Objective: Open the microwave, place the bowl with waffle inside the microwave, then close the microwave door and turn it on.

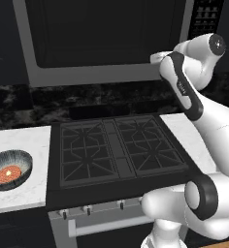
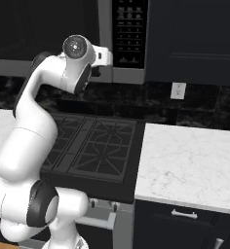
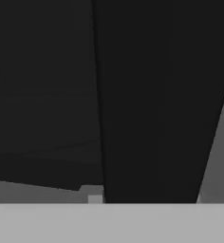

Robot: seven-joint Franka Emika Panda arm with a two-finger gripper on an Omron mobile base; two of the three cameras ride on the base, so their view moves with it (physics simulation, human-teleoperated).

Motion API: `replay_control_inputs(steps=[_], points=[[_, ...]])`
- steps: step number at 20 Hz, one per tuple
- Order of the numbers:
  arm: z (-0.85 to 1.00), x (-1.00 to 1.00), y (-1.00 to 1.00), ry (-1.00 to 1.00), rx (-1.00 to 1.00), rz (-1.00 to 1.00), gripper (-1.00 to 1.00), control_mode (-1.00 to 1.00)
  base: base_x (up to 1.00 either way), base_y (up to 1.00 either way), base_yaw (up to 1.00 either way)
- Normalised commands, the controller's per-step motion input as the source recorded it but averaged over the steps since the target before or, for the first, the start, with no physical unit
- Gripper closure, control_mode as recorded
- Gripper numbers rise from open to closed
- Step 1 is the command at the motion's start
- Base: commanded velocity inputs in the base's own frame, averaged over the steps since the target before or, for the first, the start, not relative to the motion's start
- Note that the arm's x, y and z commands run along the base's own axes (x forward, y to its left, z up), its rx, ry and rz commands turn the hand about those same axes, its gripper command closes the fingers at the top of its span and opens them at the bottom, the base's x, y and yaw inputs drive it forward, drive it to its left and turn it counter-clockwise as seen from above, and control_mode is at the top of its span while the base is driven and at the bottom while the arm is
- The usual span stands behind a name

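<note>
1. One large grey-framed microwave (image 1: 106,38) with a dark glass front hangs above the black gas stove (image 1: 117,151); its wide dark glass door (image 1: 104,31) sits flush in the frame, shut.
2. Black button panel (image 2: 129,31) stands on the microwave's right side, just past the door's edge.
3. White arm reaches up to the microwave's lower right corner; the wrist (image 1: 161,58) is at the grey frame near the seam between door and panel. Jaws lie behind the wrist in both base views.
4. Hand view: very close on dark surfaces, a tall black vertical bar (image 3: 156,99) running top to bottom with grey frame at the right edge. Jaws' state cannot be told, and contact with the bar cannot be told.
5. Small round bowl (image 1: 9,167), dark speckled outside with a lighter rim, rests upright on the white marble table (image 1: 24,193) left of the stove, well apart from the arm.
6. Round orange-red waffle (image 1: 9,173) with a yellowish centre lies flat in the bowl's bottom.
7. White wall outlet (image 2: 178,90) sits on the dark backsplash right of the stove.
</note>
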Motion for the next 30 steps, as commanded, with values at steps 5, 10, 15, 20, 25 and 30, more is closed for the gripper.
replay_control_inputs(steps=[5, 10, 15, 20, 25, 30], points=[[0.30, -0.70, 1.00, 0.25, -0.20, 0.07, 1.00, -1.00, 0.00, 0.00, 0.00], [0.02, -1.00, 1.00, 0.03, -0.17, 0.01, 1.00, -1.00, 0.00, 0.00, 0.00], [-0.01, -1.00, 1.00, 0.00, -0.18, 0.00, 1.00, -1.00, 0.00, 0.00, 0.00], [-0.13, -0.84, 1.00, -0.03, -0.15, 0.00, 1.00, -1.00, 0.00, 0.00, 0.00], [-0.13, -0.65, 1.00, -0.02, -0.10, 0.00, 1.00, -1.00, 0.00, 0.00, 0.00], [-0.06, -0.58, 0.95, -0.04, -0.02, 0.01, 1.00, -1.00, 0.00, 0.00, 0.00]])
